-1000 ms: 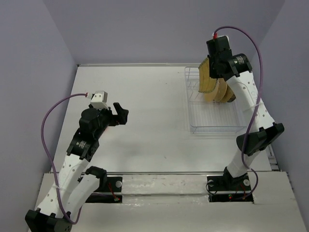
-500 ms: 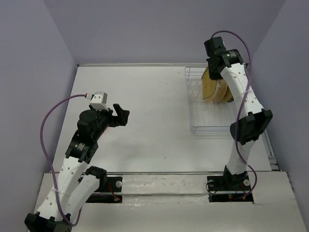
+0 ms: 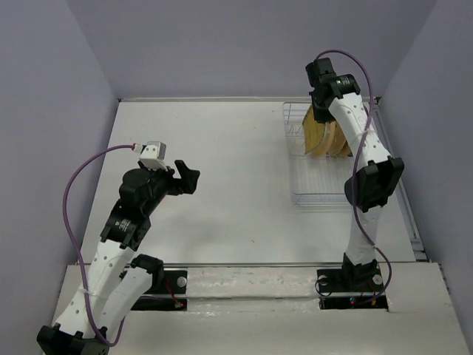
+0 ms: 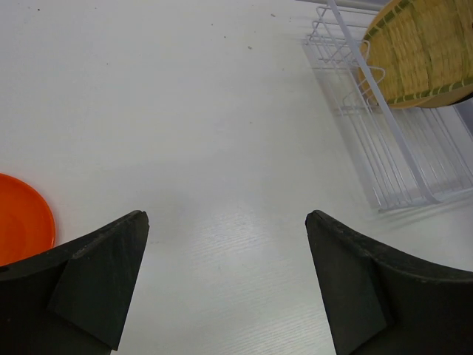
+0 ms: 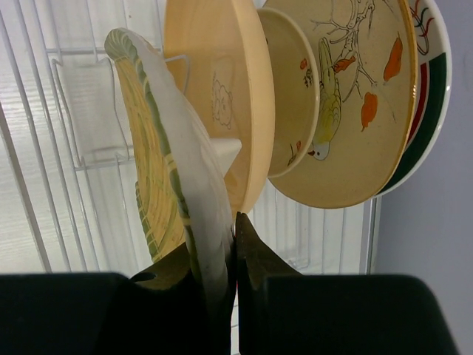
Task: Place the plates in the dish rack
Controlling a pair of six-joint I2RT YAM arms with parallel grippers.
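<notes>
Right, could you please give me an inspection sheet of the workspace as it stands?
Surface: white table, no spills seen.
Job's things: dish rack at the far right holds four plates on edge: orange-tan plate, small floral plate, leaf-print plate, green-red rimmed plate. The woven plate stands upright beside them, seating unclear. The small orange plate lies flat on the table.
Clutter: nothing seen.
Grippers: left gripper jaws wide open, empty; right gripper jaws shut on the woven plate's rim.
Cables: left purple cable and right purple cable loop free of the arms.
Surroundings: lavender walls on three sides.
</notes>
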